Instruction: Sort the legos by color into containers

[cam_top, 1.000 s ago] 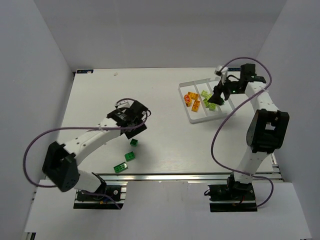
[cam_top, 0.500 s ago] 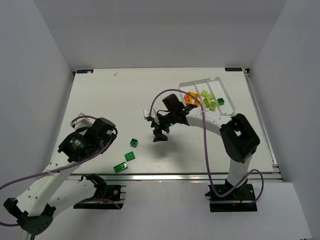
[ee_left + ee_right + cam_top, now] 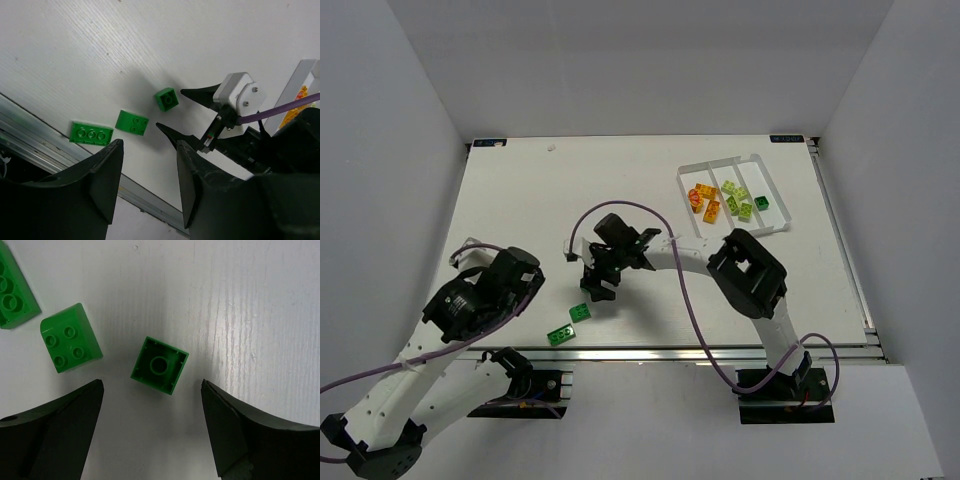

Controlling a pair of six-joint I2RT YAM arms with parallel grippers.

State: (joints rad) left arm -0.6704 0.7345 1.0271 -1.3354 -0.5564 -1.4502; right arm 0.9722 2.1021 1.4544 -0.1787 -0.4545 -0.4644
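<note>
Evidently the right arm reaches across to the lower middle of the top view because green bricks lie loose there on the table [image 3: 520,190]. They are well apart from the tray [image 3: 728,232] at upper right. In the tray, orange bricks [image 3: 704,201], yellow-green bricks [image 3: 736,196] and one dark green brick [image 3: 761,203] sit in separate compartments, so the loose greens probably belong with that last one.

The right gripper [image 3: 152,382] hangs over the small brick [image 3: 160,365], which lies hollow side up at the centre of the right wrist view. Its jaws are spread wide, one on each side of the brick. They touch nothing and hold nothing. How high the tips stand off the table is hard to judge from above. A four-stud brick [image 3: 71,338] and a long brick [image 3: 12,292] lie nearby at upper left, clear of the jaws.

The left gripper [image 3: 147,145] is drawn back at lower left of the top view, likely to leave room. Its jaws are partly apart and empty.
</note>
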